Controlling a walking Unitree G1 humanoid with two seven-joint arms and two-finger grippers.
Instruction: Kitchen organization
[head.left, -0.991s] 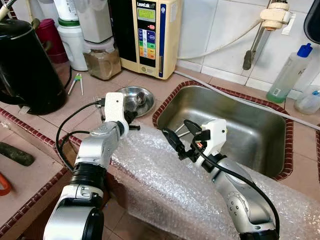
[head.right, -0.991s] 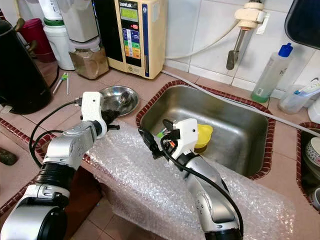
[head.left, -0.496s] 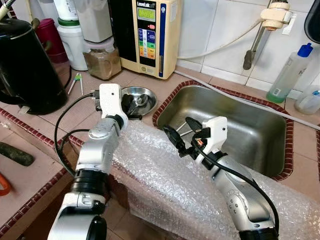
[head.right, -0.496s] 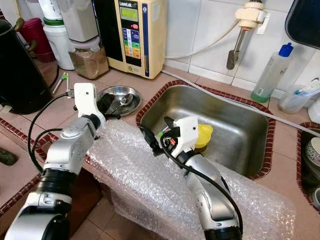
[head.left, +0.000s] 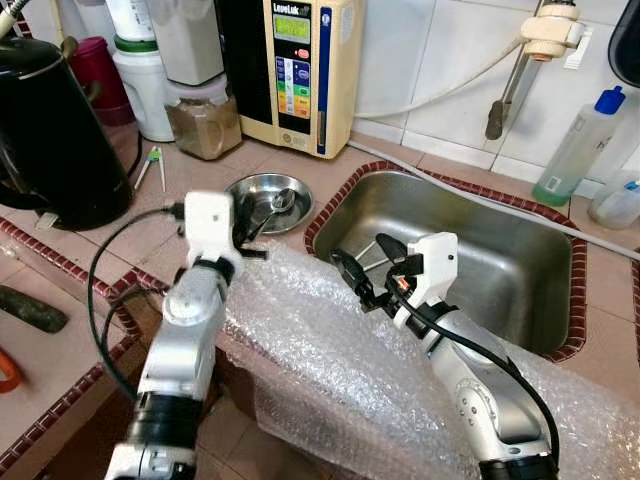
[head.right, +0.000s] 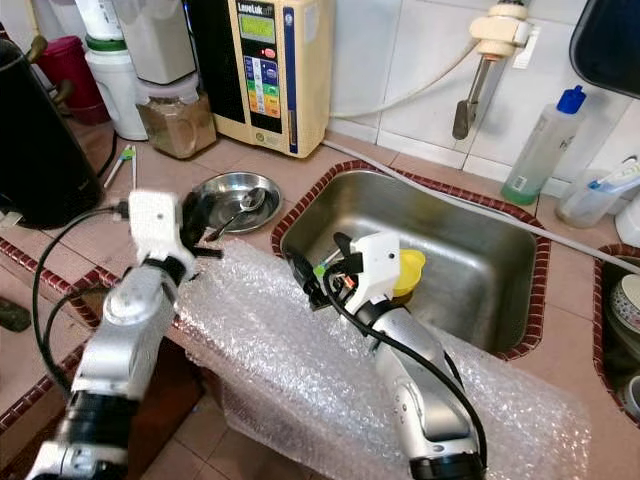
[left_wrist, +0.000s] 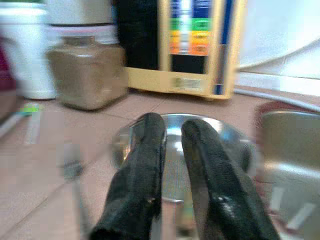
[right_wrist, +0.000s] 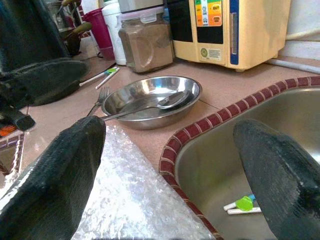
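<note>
A shallow steel bowl (head.left: 262, 188) sits on the tiled counter left of the sink (head.left: 520, 262), with a spoon (right_wrist: 150, 106) lying in it, handle over the near rim. My left gripper (left_wrist: 170, 145) hovers at the bowl's near-left edge, fingers almost together with nothing between them. The picture there is blurred. My right gripper (head.left: 368, 262) stands wide open over the sink's near-left corner, above a sheet of bubble wrap (head.left: 330, 350) draped over the counter edge. A yellow item (head.right: 408, 268) lies in the sink behind it.
A black kettle (head.left: 50, 130), a jar of brown powder (head.left: 203, 120) and a cream water unit (head.left: 295, 70) line the back left. A fork (right_wrist: 100, 95) lies beside the bowl. A blue-capped bottle (head.left: 580, 150) stands right of the sink. A green-tipped stick (right_wrist: 244, 203) lies in the basin.
My left arm has risen a little, and its gripper is still at the bowl's near-left edge. The right gripper has held still.
</note>
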